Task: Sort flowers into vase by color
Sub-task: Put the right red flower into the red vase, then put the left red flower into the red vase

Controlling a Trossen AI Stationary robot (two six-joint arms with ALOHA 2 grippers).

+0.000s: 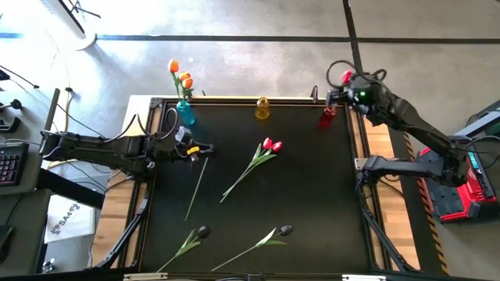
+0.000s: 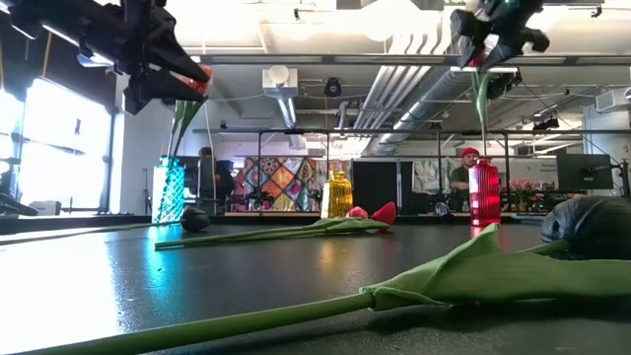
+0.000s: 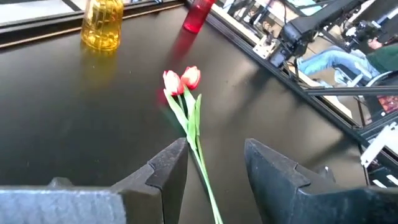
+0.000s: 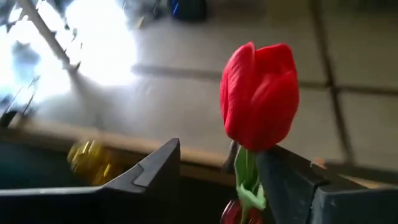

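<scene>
My right gripper (image 4: 217, 149) is open above the red vase (image 1: 326, 117) at the table's far right corner. A red tulip (image 4: 260, 93) stands between its fingers, and the stem runs down into the vase (image 2: 484, 192). My left gripper (image 3: 214, 149) is open and hovers over the table's left side near the blue vase (image 1: 185, 115), which holds orange tulips (image 1: 184, 78). Two red tulips (image 1: 272, 145) lie mid-table. Two black tulips (image 1: 203, 232) (image 1: 285, 230) lie near the front edge. Another stem (image 1: 197, 187) lies below the left gripper. My right gripper is open around the red tulip's stem just below the head (image 4: 244, 168). The stem leans on the inner face of one finger (image 4: 286, 180), and the other finger stands clear. The flower is upright, with its lower end in the red vase.
An empty yellow vase (image 1: 262, 109) stands at the middle of the far edge, between the blue and red vases. A raised frame (image 1: 160, 104) borders the black table. In the low view a black tulip's leaf and stem (image 2: 463, 281) lie close to the camera.
</scene>
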